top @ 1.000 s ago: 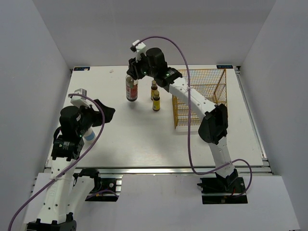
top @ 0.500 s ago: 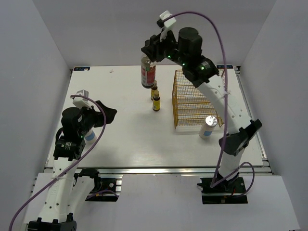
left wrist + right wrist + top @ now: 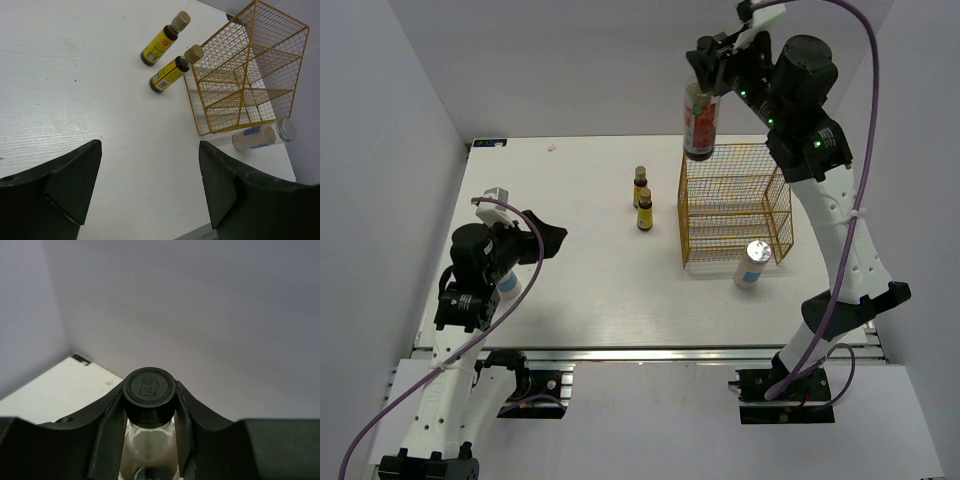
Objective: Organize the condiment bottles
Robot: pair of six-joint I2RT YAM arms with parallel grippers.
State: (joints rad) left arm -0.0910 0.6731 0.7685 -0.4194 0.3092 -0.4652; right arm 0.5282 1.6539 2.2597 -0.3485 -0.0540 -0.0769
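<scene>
The dark-sauce bottle (image 3: pixel 700 124) hangs upright, its long axis vertical, high over the far left corner of the yellow wire basket (image 3: pixel 734 205). The basket lies straight below it and slightly nearer. The right gripper (image 3: pixel 149 406) pinches the bottle at its black cap (image 3: pixel 149 386), with a finger on either side, half closed. The left gripper (image 3: pixel 150 186) sits well apart at the near left, jaws spread wide and holding nothing. The right arm is plainly the nearer to the basket.
</scene>
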